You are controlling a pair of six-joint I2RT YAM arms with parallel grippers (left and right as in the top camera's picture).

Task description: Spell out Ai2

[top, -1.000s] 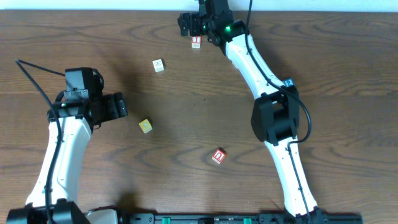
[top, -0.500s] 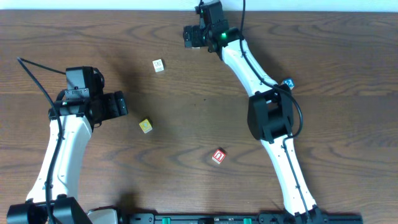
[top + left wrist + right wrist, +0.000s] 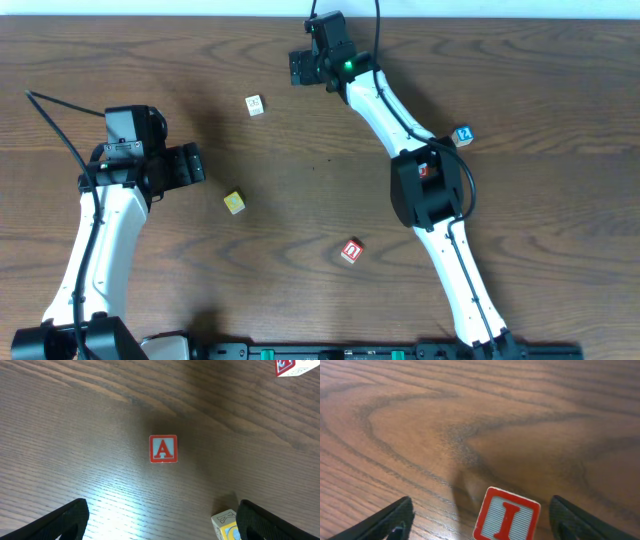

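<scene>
A red block with the letter I (image 3: 507, 517) lies on the wooden table between the open fingers of my right gripper (image 3: 480, 510), touching neither finger. In the overhead view that gripper (image 3: 301, 68) is at the far edge and hides the I block. A red A block (image 3: 163, 449) lies ahead of my left gripper (image 3: 162, 510), which is open, empty and well short of it. The left gripper (image 3: 188, 165) hovers at the left. A blue-and-white block (image 3: 462, 135) lies at the right beside the right arm.
A yellow block (image 3: 234, 202) lies just in front of the left gripper and shows by its right finger (image 3: 227, 525). A white block (image 3: 255, 105) lies at the back left. A red block (image 3: 351, 251) lies front of centre. The table's far edge is behind the right gripper.
My right gripper has moved down over the I block, which now lies between its fingers and is hidden from overhead. The blue-and-white block is uncovered. The left arm has not moved.
</scene>
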